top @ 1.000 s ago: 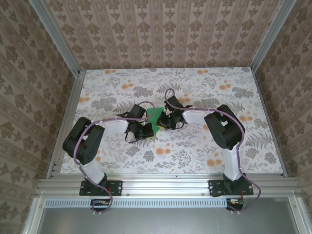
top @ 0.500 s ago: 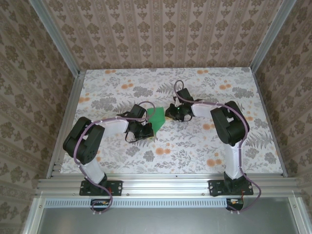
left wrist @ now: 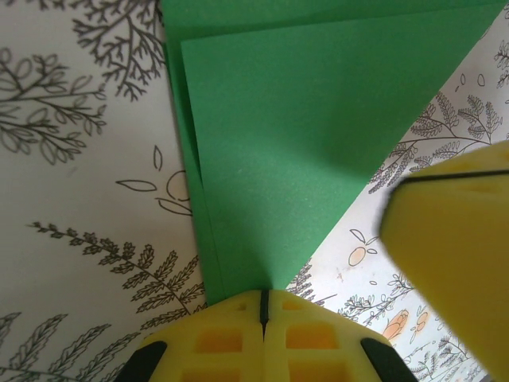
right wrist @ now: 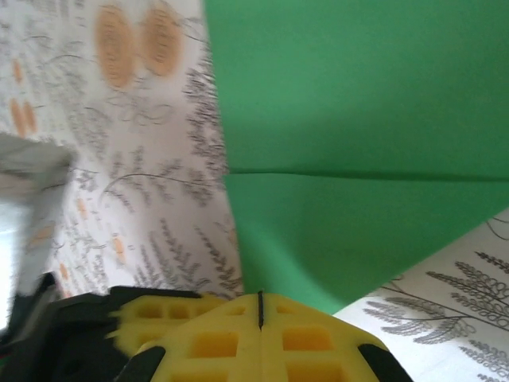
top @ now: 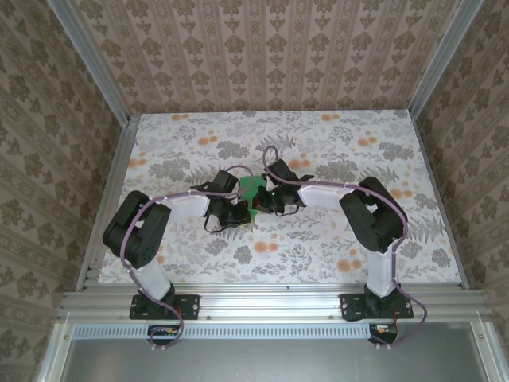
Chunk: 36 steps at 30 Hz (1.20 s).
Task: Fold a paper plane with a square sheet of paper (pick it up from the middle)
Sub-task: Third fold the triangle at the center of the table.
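Observation:
The square sheet of paper point(top: 252, 192) is bright green and partly folded, lying on the floral tabletop between both grippers. In the left wrist view the paper point(left wrist: 302, 119) shows a triangular flap over a lower layer, its point running under my left gripper point(left wrist: 261, 298), which is shut with its tips on the paper. In the right wrist view the paper point(right wrist: 374, 119) has a straight crease across it, and its near edge passes under my shut right gripper point(right wrist: 260, 306). From above, the left gripper point(top: 238, 212) and right gripper point(top: 266, 199) nearly touch. No finished paper plane shows.
The floral tabletop point(top: 318, 239) spreads around the arms, bounded by aluminium rails and patterned walls. One yellow finger of the right gripper point(left wrist: 453, 255) shows at the right of the left wrist view. The left gripper's yellow and black body point(right wrist: 71, 318) lies low left in the right wrist view.
The right gripper pulled back and to the right off the paper, exposing more green, then returned onto it. The left gripper stayed in place.

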Each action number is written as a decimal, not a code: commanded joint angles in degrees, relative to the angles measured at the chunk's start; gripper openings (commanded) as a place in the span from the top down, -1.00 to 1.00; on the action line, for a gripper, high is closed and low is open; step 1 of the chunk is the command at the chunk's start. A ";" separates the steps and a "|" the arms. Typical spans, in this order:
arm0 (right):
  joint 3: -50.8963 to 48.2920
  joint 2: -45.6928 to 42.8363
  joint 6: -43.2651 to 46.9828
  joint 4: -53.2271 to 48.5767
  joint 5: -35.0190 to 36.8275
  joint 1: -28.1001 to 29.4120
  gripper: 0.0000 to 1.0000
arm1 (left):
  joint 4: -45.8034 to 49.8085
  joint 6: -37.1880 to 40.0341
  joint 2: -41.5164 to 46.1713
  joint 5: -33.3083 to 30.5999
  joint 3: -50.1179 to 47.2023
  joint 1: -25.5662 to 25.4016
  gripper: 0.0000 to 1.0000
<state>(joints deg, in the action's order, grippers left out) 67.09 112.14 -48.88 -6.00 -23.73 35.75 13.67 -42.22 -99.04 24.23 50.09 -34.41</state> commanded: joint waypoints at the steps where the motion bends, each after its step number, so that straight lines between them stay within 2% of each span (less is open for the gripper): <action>1: -0.70 1.98 -3.66 0.89 -1.86 0.10 1.00 | 8.05 1.44 -3.79 -4.24 -2.63 0.22 1.00; 14: 0.91 5.10 -2.94 -1.92 -6.71 1.41 1.00 | 7.86 1.41 -3.74 -4.28 -2.54 0.24 1.00; 20: 1.92 5.48 -0.35 -5.44 -5.72 1.09 1.00 | 8.05 1.38 -3.70 -4.31 -2.66 0.22 1.00; 29: 6.69 8.38 5.03 -7.38 2.92 -5.68 1.00 | 9.10 2.51 -3.62 -4.34 -3.43 0.22 1.00; 36: 11.78 11.34 8.55 -7.46 2.64 -10.91 0.98 | 9.29 2.97 -3.20 -4.28 -3.76 0.22 1.00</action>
<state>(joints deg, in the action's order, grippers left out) 77.36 121.19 -43.18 -11.60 -27.46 28.03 13.85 -40.93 -99.04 24.60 49.95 -34.39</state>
